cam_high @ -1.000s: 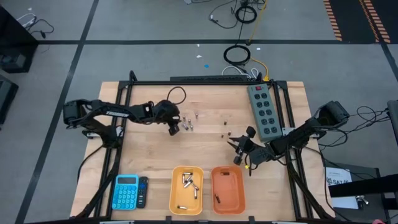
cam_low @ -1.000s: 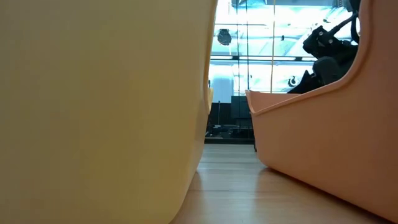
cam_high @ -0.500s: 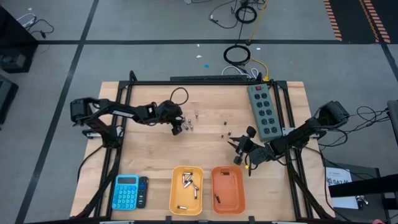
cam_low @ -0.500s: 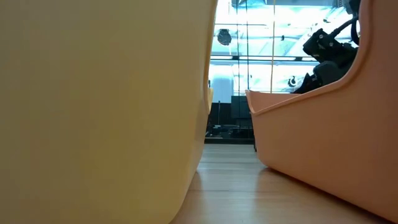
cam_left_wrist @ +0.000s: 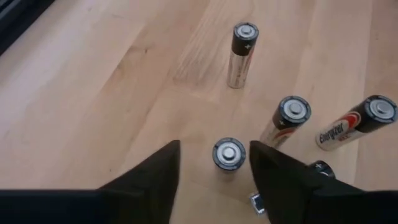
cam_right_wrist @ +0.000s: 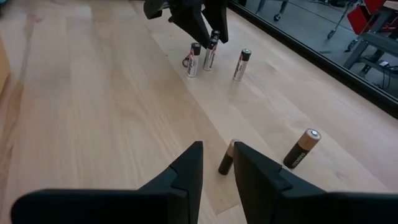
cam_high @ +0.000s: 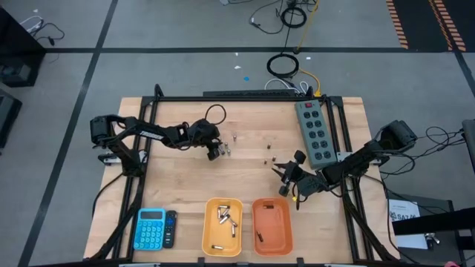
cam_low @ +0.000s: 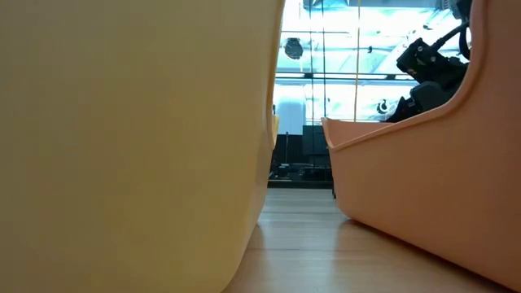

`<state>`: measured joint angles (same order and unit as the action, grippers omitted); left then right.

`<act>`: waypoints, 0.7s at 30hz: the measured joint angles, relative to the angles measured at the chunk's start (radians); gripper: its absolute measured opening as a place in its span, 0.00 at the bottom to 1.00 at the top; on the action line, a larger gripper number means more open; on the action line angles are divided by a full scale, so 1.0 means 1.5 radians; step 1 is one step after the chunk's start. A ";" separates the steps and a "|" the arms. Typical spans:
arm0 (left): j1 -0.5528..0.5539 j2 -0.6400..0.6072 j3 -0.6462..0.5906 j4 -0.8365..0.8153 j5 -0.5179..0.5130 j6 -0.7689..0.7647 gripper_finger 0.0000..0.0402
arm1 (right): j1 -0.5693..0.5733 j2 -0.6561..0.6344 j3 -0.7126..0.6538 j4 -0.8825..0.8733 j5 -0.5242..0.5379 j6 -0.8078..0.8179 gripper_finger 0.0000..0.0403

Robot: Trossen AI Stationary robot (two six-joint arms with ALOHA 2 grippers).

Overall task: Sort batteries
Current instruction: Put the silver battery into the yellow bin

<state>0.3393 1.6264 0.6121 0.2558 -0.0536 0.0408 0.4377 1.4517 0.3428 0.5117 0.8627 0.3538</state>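
While a cluster of upright batteries (cam_left_wrist: 241,55) stands on the far middle of the wooden table (cam_high: 178,185), the left gripper (cam_high: 214,152) hangs right over them, its fingers (cam_left_wrist: 155,180) parted on either side of one standing cell (cam_left_wrist: 228,153) without touching it. More batteries lie in the yellow bin (cam_high: 223,226) at the near edge, two dark ones in the orange bin (cam_high: 272,225). Two small dark batteries (cam_right_wrist: 302,148) sit just ahead of the right gripper (cam_high: 287,175), which hovers low near the power strip (cam_high: 315,130), fingers slightly apart, holding nothing. The blue calculator (cam_high: 150,228) sits at the near left corner.
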 joint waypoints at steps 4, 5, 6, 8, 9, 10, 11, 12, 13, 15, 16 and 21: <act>0.005 0.000 0.000 0.000 0.000 0.001 0.25 | 0.000 0.000 0.000 0.000 0.000 0.000 0.20; 0.006 0.000 0.000 0.000 0.001 0.001 0.18 | 0.000 0.000 0.000 0.000 0.000 0.000 0.20; 0.007 0.000 0.000 0.000 0.001 0.001 0.12 | 0.000 0.000 0.000 0.000 0.000 0.000 0.20; 0.007 0.000 0.000 0.000 0.001 0.000 0.12 | 0.000 0.000 0.000 -0.002 0.000 0.003 0.20; 0.007 -0.001 0.000 -0.001 0.001 0.000 0.12 | 0.000 0.000 0.000 -0.006 0.000 0.006 0.20; 0.007 -0.006 0.000 -0.007 0.000 0.000 0.12 | 0.000 0.000 0.000 -0.011 0.000 0.011 0.20; 0.007 -0.014 0.000 -0.014 -0.002 0.001 0.12 | 0.000 0.000 0.000 -0.014 0.000 0.014 0.20; 0.007 -0.027 -0.001 -0.016 -0.006 0.006 0.12 | 0.000 0.000 0.000 -0.015 0.000 0.016 0.20; 0.007 -0.044 -0.001 -0.016 -0.009 0.013 0.12 | 0.000 0.000 0.000 -0.015 0.000 0.018 0.20; 0.007 -0.089 0.005 -0.024 -0.008 0.018 0.12 | 0.000 0.000 0.000 -0.015 0.000 0.018 0.20; 0.007 -0.114 0.008 -0.031 0.015 0.020 0.12 | 0.000 0.000 0.000 -0.015 0.000 0.018 0.20; -0.028 -0.242 0.029 -0.057 0.282 -0.046 0.12 | 0.000 0.000 0.000 -0.016 0.003 0.018 0.20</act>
<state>0.2973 1.2632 0.6557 0.1695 0.3694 -0.0286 0.4376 1.4517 0.3428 0.4877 0.8666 0.3813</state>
